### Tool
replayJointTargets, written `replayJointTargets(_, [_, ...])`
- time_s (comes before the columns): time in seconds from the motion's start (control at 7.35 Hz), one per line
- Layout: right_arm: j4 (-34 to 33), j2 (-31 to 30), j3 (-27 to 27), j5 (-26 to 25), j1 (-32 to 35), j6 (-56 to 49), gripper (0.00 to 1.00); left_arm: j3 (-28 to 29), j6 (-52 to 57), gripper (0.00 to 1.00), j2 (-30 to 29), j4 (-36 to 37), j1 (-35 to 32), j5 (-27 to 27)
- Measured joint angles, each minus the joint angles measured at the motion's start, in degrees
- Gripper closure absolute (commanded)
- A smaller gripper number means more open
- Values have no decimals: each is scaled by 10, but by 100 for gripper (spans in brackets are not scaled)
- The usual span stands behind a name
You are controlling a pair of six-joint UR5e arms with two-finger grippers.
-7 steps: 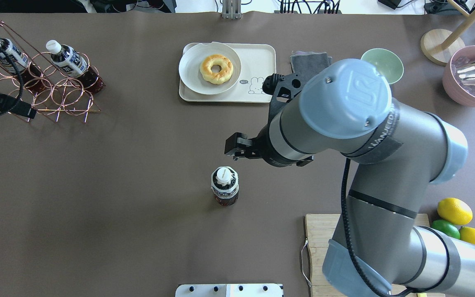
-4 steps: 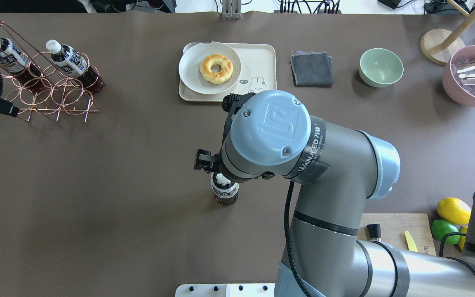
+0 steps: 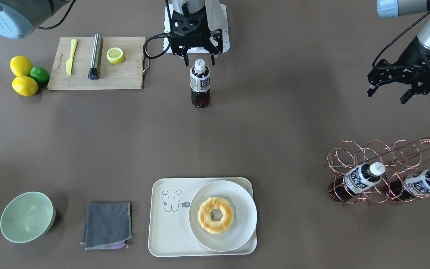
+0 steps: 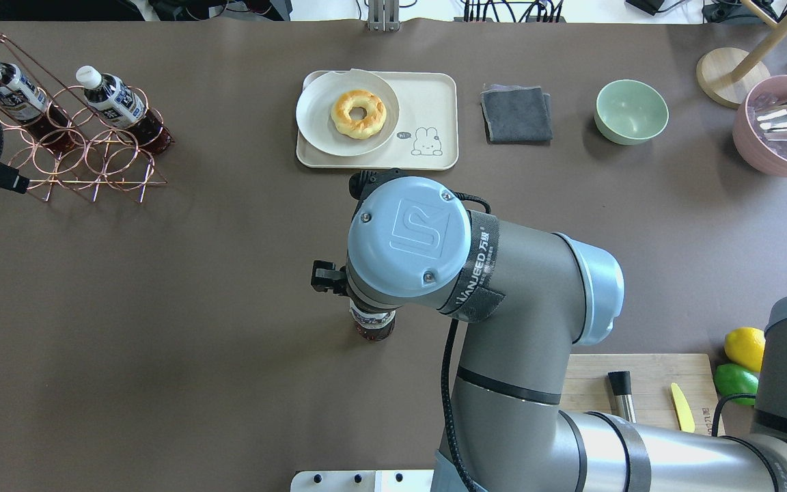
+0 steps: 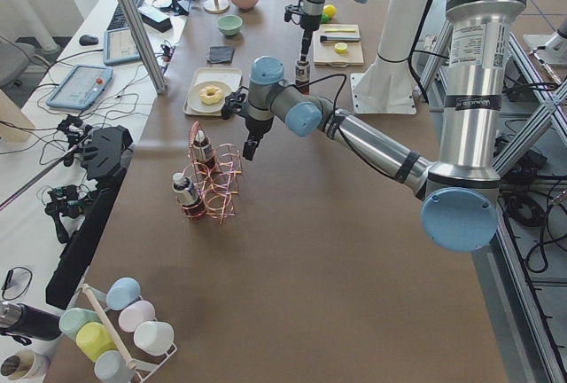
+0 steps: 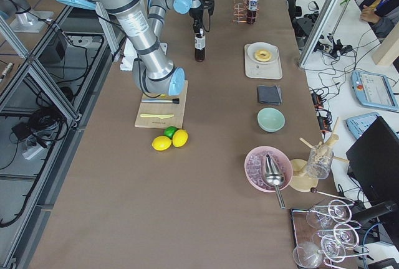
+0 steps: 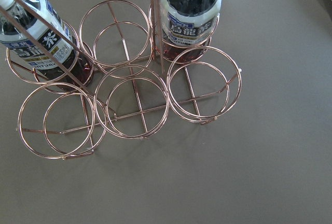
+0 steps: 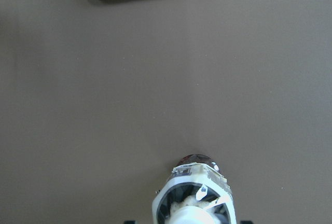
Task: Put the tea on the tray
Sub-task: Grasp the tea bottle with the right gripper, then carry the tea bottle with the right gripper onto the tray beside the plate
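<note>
The tea bottle (image 3: 200,82) stands upright on the brown table near the robot's base, with its white cap up. My right gripper (image 3: 198,60) is open and hangs right over the cap, one finger on each side, not touching it. In the overhead view my right wrist hides most of the bottle (image 4: 373,326). The right wrist view shows the cap from above (image 8: 199,206). The cream tray (image 3: 170,228) lies at the far side and holds a white plate (image 3: 245,209) with a donut. My left gripper (image 3: 386,95) is open and empty above the table near the rack.
A copper wire rack (image 3: 379,157) holds two look-alike bottles (image 3: 360,177) (image 3: 424,182). A wooden board (image 3: 125,78) with a knife, a steel tool and a lemon slice lies beside the tea. Lemons and a lime (image 3: 39,74), a green bowl (image 3: 26,216) and a grey cloth (image 3: 106,224) lie around.
My right arm has swung left and toward the robot, so its gripper now stands over the tea bottle's cap. The left arm has barely moved. The bottle has not moved.
</note>
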Motion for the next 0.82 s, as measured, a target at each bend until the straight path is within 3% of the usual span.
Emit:
replayJointTargets(0.14, [-3,3,-1,-3,0,0,62,-2,0,4,2,-1,-1,0])
replayJointTargets(0.27, [-4,3,-2,-8,-1,0,94,-2,-1,4,4,-5,-1,0])
replayJointTargets(0.41, [-5,4,-2,-11,-1,0,100,-1,-2,4,8,-16,-1,0])
replayJointTargets(0.82, [-9,11,0,-10,9,-5,100,-2,-2,4,24,-42,-2,-1])
